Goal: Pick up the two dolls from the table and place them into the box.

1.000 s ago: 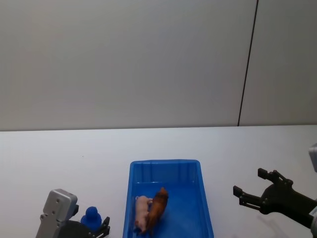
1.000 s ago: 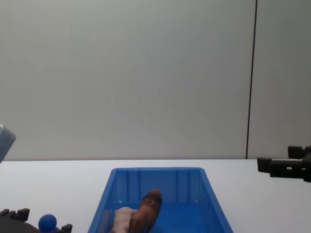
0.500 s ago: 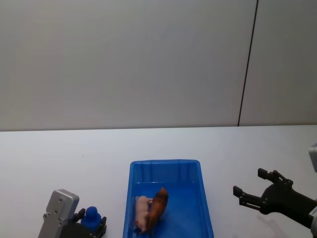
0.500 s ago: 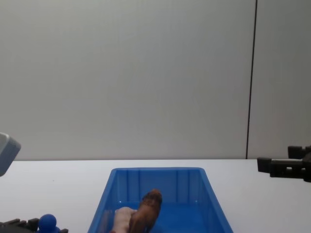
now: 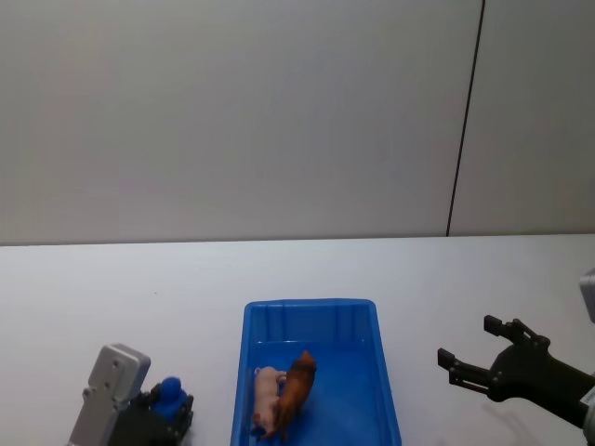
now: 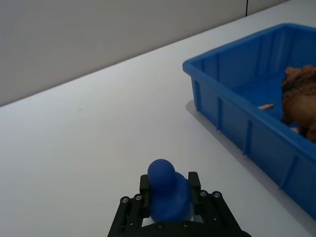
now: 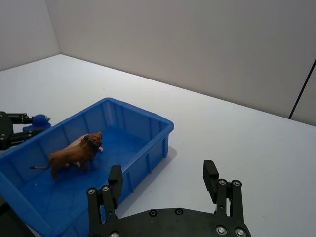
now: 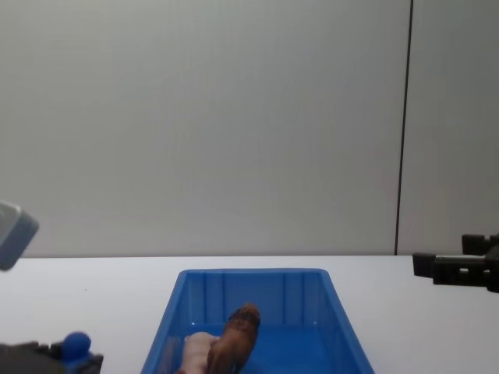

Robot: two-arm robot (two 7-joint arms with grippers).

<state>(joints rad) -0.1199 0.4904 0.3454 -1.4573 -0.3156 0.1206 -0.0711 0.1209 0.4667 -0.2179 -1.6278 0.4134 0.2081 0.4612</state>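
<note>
Dark blue and round-headed, the small figure (image 6: 167, 192) sits pinched between the fingers of the left hand (image 6: 170, 190), low over the white desk (image 5: 112, 288) just to the left of the bright blue box (image 5: 386, 390). Inside that box the pale pink pig (image 5: 267, 397) and the brown lion (image 5: 294, 390) stand touching side by side. The right hand (image 5: 476, 351) hovers to the right of the box with its fingers spread wide, gripping nothing.
</note>
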